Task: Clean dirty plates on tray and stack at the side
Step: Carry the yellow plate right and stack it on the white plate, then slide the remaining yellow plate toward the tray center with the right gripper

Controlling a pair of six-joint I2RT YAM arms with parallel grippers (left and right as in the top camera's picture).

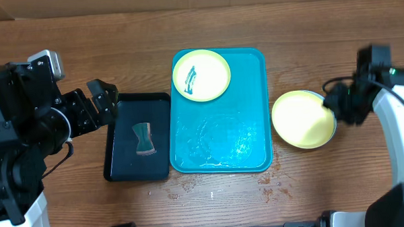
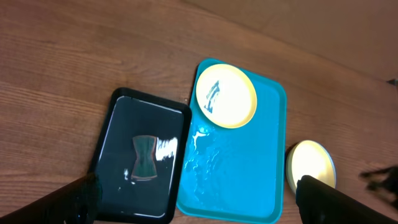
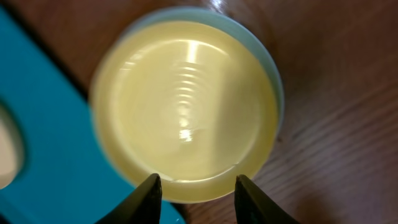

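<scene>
Right gripper [image 3: 198, 182], jaws parted and empty, hovered at the rim of the clean plates [image 1: 303, 119], which were stacked on the table [image 1: 326, 190] just right of the tray [image 1: 252, 112]. Left gripper [image 1: 108, 98], jaws wide and empty, hung by the far-left corner of the black tray [image 1: 119, 163], which held a dark hourglass-shaped pad [image 1: 144, 138]. One smeared plate [image 1: 200, 74] lay in the turquoise tray's far-left corner, and wet streaks marked its floor.
</scene>
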